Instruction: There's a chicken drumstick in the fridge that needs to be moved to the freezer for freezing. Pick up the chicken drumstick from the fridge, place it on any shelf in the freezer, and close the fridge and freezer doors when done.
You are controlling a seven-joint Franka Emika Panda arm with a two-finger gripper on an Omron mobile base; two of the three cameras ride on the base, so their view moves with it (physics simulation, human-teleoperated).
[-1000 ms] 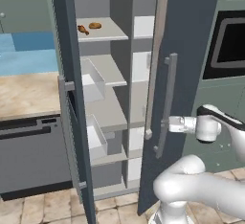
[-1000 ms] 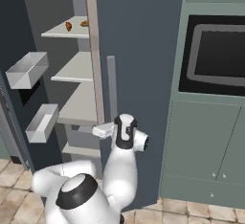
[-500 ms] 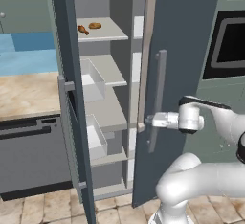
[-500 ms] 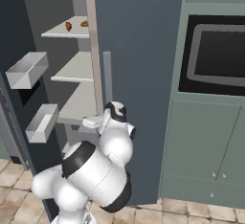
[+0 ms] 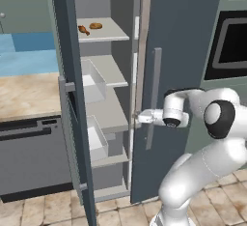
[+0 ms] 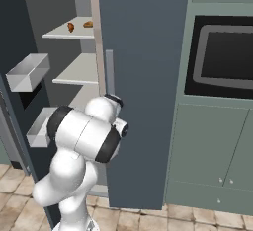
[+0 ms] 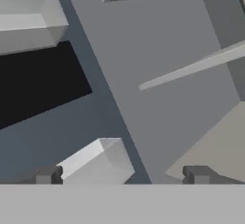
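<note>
While the gripper (image 5: 136, 118) sits wide and empty by the fridge door (image 5: 181, 75) edge, collision threatens. Chicken drumstick (image 5: 83, 28) lies high; door partly open.

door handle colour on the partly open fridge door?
Grey: the vertical bar handle on the slate-blue fridge door, clearest in the left base view.

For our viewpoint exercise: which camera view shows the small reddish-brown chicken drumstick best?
The left base view: the small reddish-brown chicken drumstick lies clear on the top white shelf. The right base view shows it smaller, farther off.
</note>
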